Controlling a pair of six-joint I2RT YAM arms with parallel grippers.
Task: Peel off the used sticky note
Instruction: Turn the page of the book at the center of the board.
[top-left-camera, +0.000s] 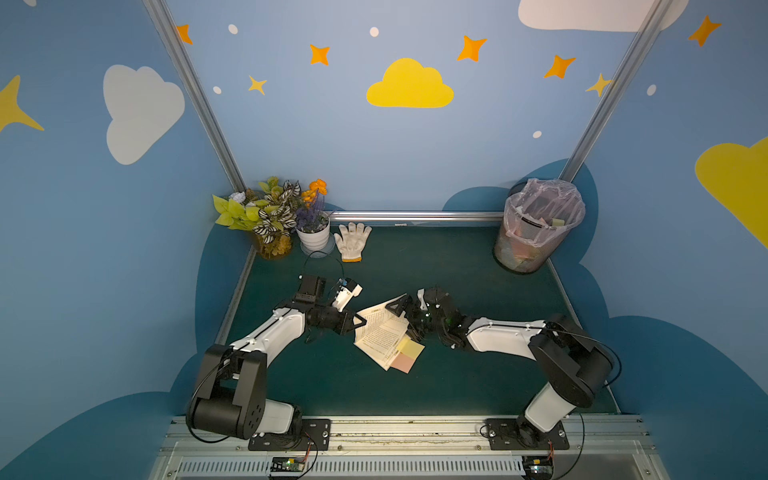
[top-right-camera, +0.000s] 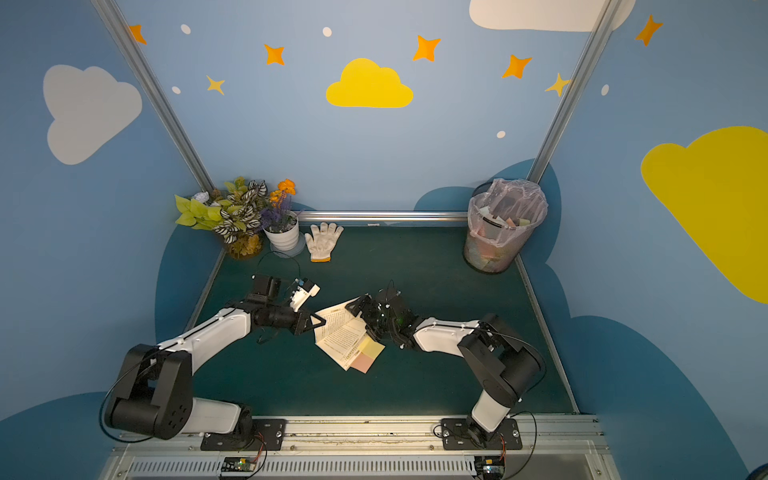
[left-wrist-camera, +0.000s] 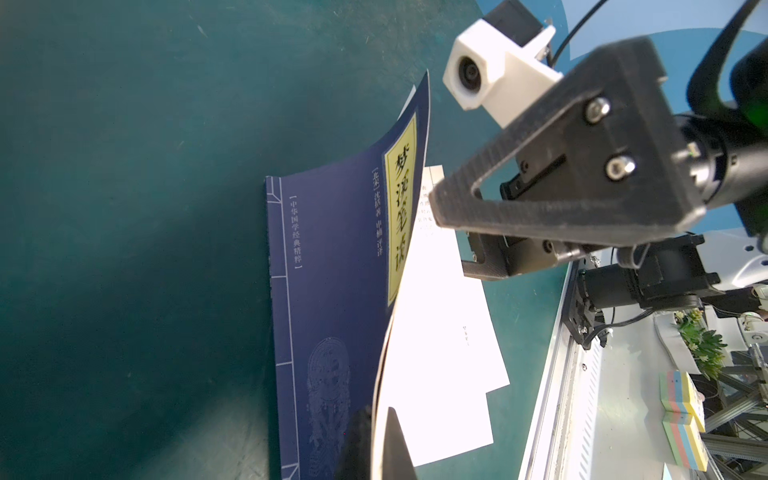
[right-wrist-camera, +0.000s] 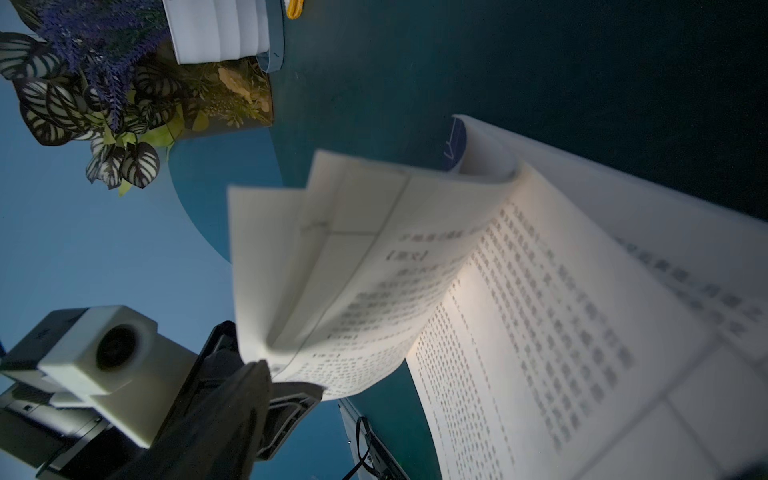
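open booklet (top-left-camera: 380, 332) on the green table (top-left-camera: 478, 374), shown in both top views. the left gripper (top-left-camera: 362, 321) was clamped on the raised cover and a few leaves at the booklet's 9 o'clock edge. the right gripper (left-wrist-camera: 453, 239) stood with jaws apart and empty near the 1 o'clock corner. the yellow sticky note (top-left-camera: 410, 347) and the pink sticky note (top-left-camera: 402, 362) lay at the 5 o'clock corner, touching one another and jutting past the page edge, well apart from the left gripper only. which of the two was the used one could not be told. probable hazards: the notes lay so close that a pinch could take both, or catch the thin page beneath and tear it. a pull on the adhesive strip could drag the light booklet across the table, since only its 9 o'clock edge was restrained. a slip in the left clamp could let the curled leaves fall back over the notes. a freed note could also cling to a finger rather than drop into the lined bin (top-left-camera: 538, 232) at the table's 1 o'clock.
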